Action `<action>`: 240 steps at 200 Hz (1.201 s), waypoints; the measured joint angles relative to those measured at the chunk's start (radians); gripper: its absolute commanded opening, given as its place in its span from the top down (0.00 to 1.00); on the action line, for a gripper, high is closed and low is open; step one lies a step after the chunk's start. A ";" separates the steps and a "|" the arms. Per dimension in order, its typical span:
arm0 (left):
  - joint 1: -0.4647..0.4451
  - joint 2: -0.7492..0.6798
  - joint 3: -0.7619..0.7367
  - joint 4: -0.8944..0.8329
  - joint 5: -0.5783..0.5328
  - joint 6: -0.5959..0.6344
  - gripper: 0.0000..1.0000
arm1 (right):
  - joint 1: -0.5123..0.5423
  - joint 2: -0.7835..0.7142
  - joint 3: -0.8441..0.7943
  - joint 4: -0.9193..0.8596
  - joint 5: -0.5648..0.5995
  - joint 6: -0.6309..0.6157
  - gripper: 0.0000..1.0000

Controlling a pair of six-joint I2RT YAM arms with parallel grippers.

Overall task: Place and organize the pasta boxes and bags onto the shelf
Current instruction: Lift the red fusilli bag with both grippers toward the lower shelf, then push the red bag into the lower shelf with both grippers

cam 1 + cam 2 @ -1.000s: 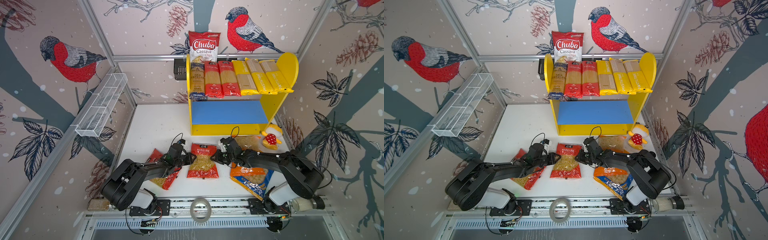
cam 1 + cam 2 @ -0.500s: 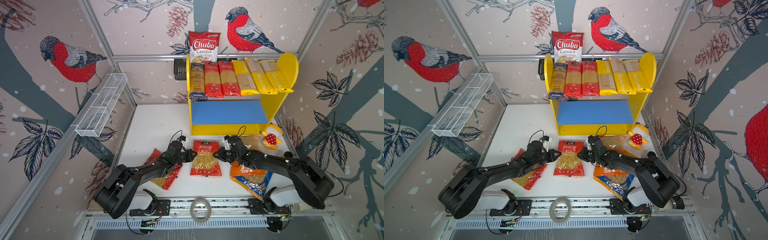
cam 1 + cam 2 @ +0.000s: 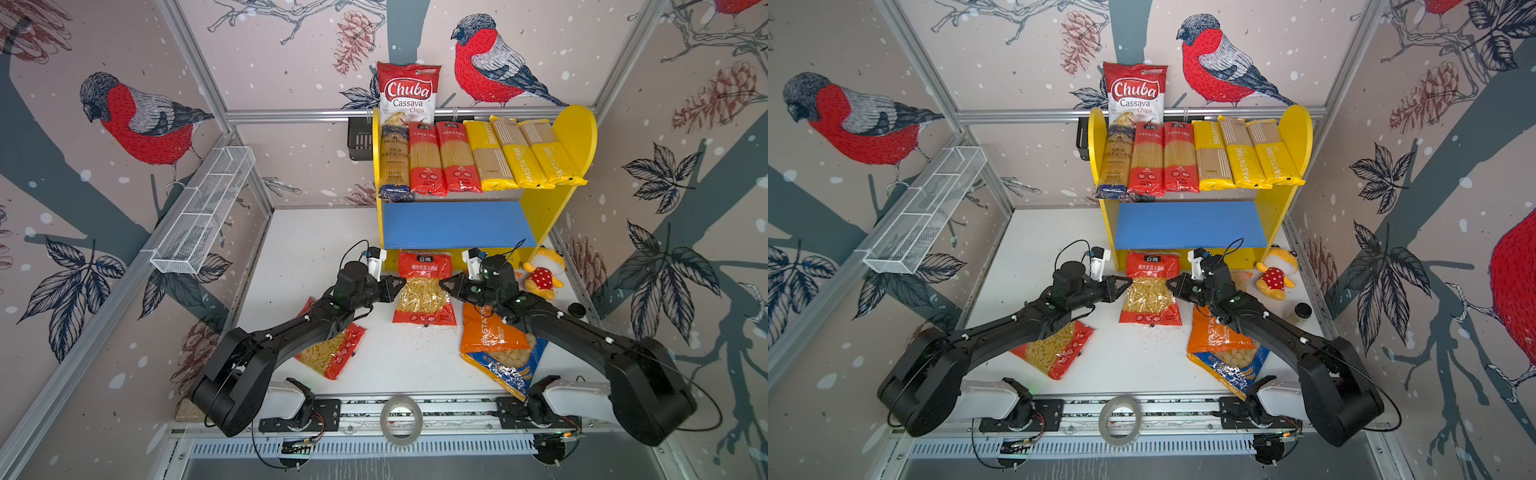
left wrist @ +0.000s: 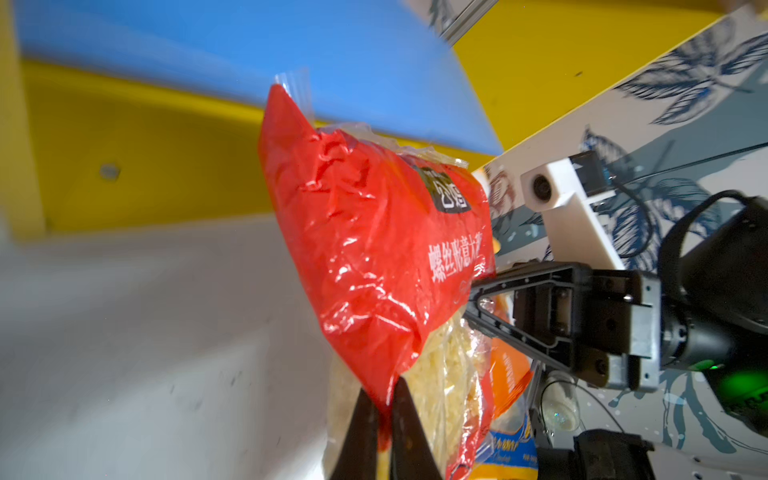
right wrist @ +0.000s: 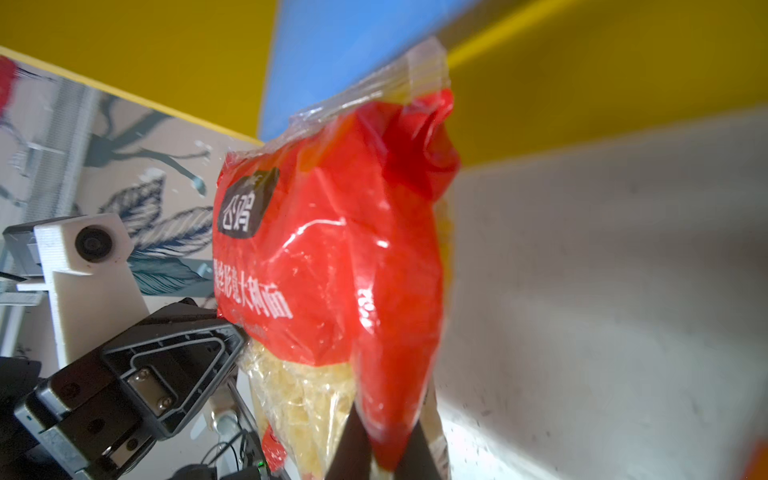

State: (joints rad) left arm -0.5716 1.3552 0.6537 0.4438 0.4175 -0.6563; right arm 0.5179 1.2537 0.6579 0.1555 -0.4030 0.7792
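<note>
The left gripper (image 3: pixel 400 286) and right gripper (image 3: pixel 444 286) are clamped on opposite side edges of the red bag (image 3: pixel 423 293) at mid-frame. Each wrist view shows thin film pinched between closed jaws. The bag sits just in front of the shelf (image 3: pixel 540 216), below the bare blue board (image 3: pixel 457 224). Six spaghetti packs (image 3: pixel 478 160) already line the upper tier. Still to shelve are this bag, a second red bag (image 3: pixel 332 353) at lower left, and the orange bag (image 3: pixel 490 332) and blue-yellow bag (image 3: pixel 507 368) at lower right.

six spaghetti packs (image 3: pixel 457 162), four pasta bags (image 3: pixel 424 291), one shelf (image 3: pixel 457 226).
</note>
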 measured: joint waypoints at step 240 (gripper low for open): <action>0.071 0.351 0.626 -0.140 -0.052 0.194 0.79 | -0.206 0.405 0.373 0.330 -0.051 0.247 1.00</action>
State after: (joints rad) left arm -0.5003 1.7065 1.2800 0.3035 0.3656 -0.4622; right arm 0.3122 1.6588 1.0313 0.4854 -0.4541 1.0264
